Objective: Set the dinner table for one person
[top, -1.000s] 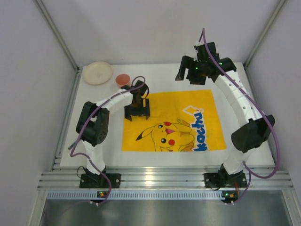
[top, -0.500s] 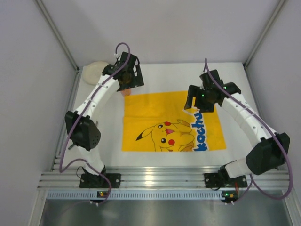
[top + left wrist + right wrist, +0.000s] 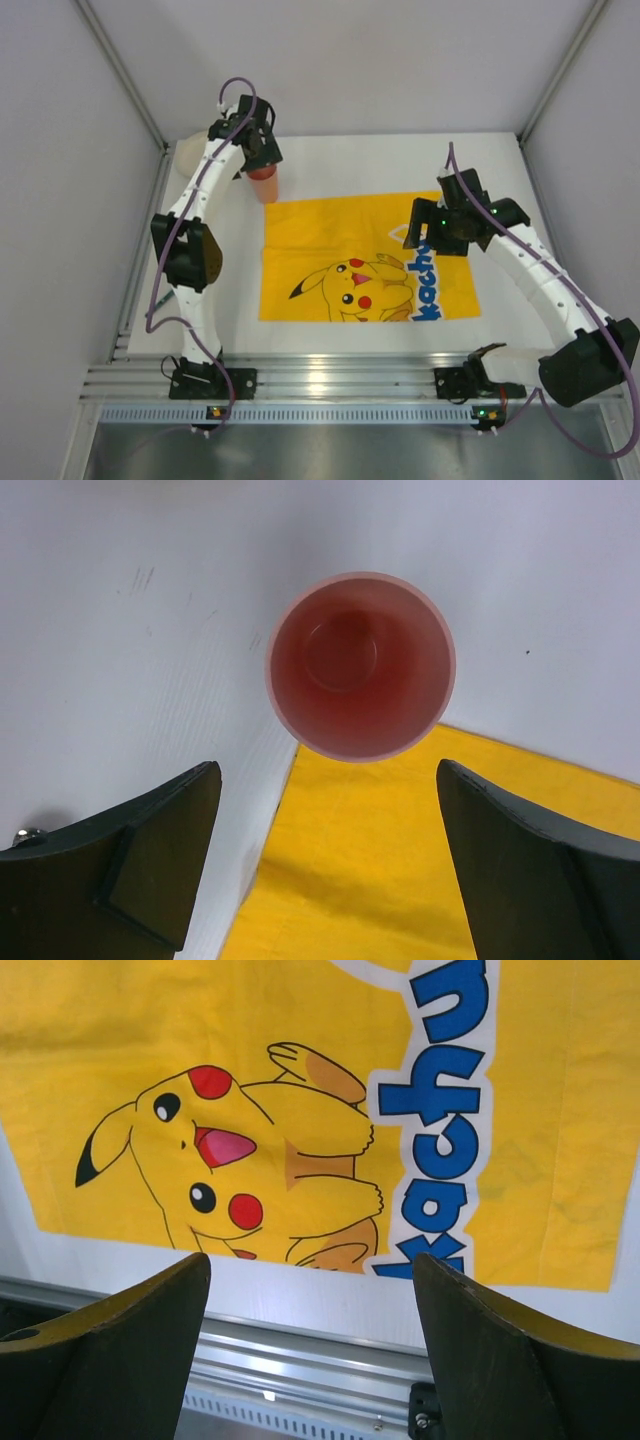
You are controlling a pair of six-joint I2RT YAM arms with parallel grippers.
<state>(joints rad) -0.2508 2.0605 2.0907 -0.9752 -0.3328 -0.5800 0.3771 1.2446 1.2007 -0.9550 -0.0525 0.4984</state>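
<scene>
Now, cup: pinkish-red, upright, mouth up, and empty as far as the left wrist view shows. It stands on the white worktop at the far-left corner of the yellow Pikachu mat, just beside the cloth edge. Whether its base touches the cloth I cannot tell.
Left gripper: hangs over the cup at the far left. Jaws spread wide, nothing in them.
Cup relative to left jaws: in the wrist view the cup sits ahead of the fingertips, centred on the gap but not between them. The rim looks narrower than the opening.
Cup axis: vertical, and the body is round, so no side is better for closing.
Right gripper: over the right part of the mat, above the blue lettering, well apart from the cup. Jaws parted, holding nothing.
Nearer arm: the left, plainly.
Plate: pale, in the far-left corner of the worktop, partly hidden behind the left arm and off the mat.
Step, my reading: lining up to take the cup, with the setting barely begun.
Next move needs: a straight advance so one finger passes each side of the rim, then a close.
Risk: a finger clipping the rim could tip the cup.
</scene>
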